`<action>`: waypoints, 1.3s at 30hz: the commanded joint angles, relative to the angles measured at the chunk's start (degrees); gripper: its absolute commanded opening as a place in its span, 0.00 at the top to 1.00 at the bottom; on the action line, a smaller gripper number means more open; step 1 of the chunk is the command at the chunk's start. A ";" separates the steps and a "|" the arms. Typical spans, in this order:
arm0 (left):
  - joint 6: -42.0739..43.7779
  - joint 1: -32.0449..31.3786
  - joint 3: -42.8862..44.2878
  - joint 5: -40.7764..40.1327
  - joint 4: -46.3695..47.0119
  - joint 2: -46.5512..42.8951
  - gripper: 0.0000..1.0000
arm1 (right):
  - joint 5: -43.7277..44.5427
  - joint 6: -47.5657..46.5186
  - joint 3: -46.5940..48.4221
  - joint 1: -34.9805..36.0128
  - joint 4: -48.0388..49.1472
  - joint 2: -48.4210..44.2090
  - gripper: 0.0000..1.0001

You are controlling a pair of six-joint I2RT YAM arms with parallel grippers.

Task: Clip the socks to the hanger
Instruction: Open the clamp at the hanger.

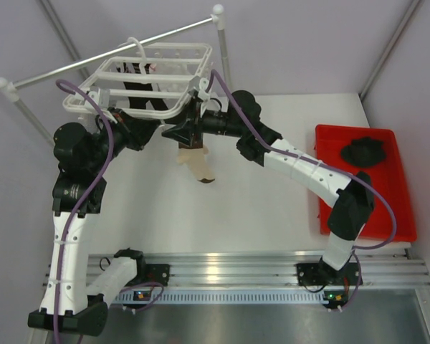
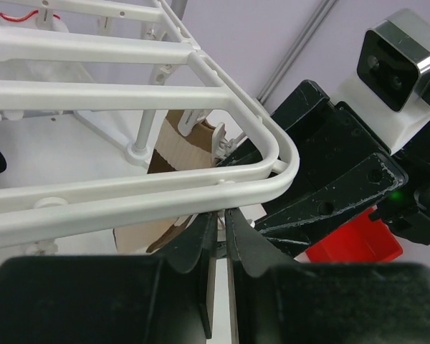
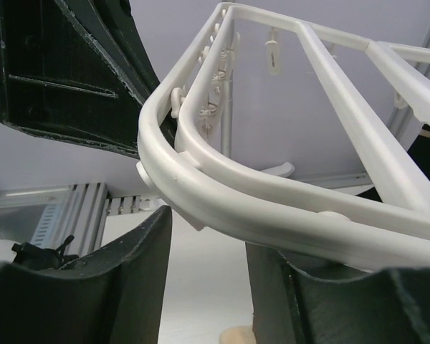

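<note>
Pale lilac walls [image 1: 308,43]; white tabletop [image 1: 258,208]; aluminium rail base [image 1: 229,269] along near edge.

Cream sock [image 1: 197,163] top hidden behind hanger [image 1: 158,72]; left gripper [image 2: 220,215] tips hidden behind its bar, hold unclear.

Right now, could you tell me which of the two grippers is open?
The right gripper: its fingers stand wide apart, with the hanger rim crossing the gap, whereas those of the left gripper are pressed nearly together.
</note>
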 commanded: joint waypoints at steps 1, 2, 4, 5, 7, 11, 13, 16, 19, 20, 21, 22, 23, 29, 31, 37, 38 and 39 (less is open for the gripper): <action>-0.83 0.10 -0.01 1.60 3.20 -0.28 0.86 | -0.14 -0.93 2.85 1.19 3.40 -0.24 0.55; -1.09 0.10 -0.01 1.60 3.20 -0.20 0.86 | -0.05 -1.02 2.94 1.28 3.49 -0.25 0.53; -1.62 0.10 -0.10 1.68 3.20 -0.19 0.86 | 0.04 -1.28 3.11 1.63 3.58 -0.25 0.45; -1.80 0.10 -0.01 1.77 3.20 -0.02 0.86 | 0.04 -1.54 3.11 1.72 3.67 -0.25 0.43; -2.41 0.10 -0.01 1.77 3.29 0.07 0.86 | 0.13 -2.33 3.11 2.24 3.67 -0.16 0.43; -3.82 0.10 -0.19 2.30 3.46 0.33 0.86 | 1.79 -3.56 2.68 2.95 4.54 -0.33 0.45; -4.17 0.10 -0.27 2.13 3.47 0.51 0.86 | 3.20 -4.26 2.41 3.30 4.90 -0.33 0.46; -4.78 0.10 -0.28 2.39 3.47 0.60 0.86 | 4.70 -4.62 2.76 3.48 5.07 -0.16 0.54; -5.14 0.10 -0.28 2.48 3.29 0.51 0.84 | 6.72 -4.71 2.85 3.56 5.60 -0.07 0.74; -5.05 0.10 -0.28 2.30 3.20 0.42 0.81 | 6.81 -6.45 2.94 3.65 5.60 -0.16 0.80; -4.96 0.10 -0.19 2.04 2.68 0.16 0.79 | 6.81 -6.55 2.94 3.57 4.99 -0.16 0.86; -4.79 0.10 -0.10 1.25 2.24 -0.10 0.76 | 6.46 -6.90 2.94 3.56 4.55 -0.33 0.89; -4.70 0.10 0.07 0.81 1.89 -0.37 0.70 | 5.85 -6.99 3.02 3.56 3.94 -0.51 0.92; -3.73 0.10 0.08 -1.56 -0.93 -3.88 0.54 | 0.24 -7.26 4.78 3.04 -4.85 -0.69 1.00; -3.21 0.18 -1.15 -1.83 -1.62 -5.46 0.53 | -1.01 -7.96 6.36 3.04 -9.40 -0.51 1.00; -1.02 0.18 -4.23 -0.61 -1.11 -7.58 0.53 | -3.47 -10.77 10.75 2.86 -19.60 0.72 1.00; -0.31 0.18 -4.84 0.18 0.38 -7.84 0.54 | -4.08 -10.95 11.54 2.77 -20.06 0.90 1.00; 1.18 0.18 -5.80 1.06 1.26 -8.28 0.55 | -4.35 -11.12 11.64 2.86 -20.50 0.98 1.00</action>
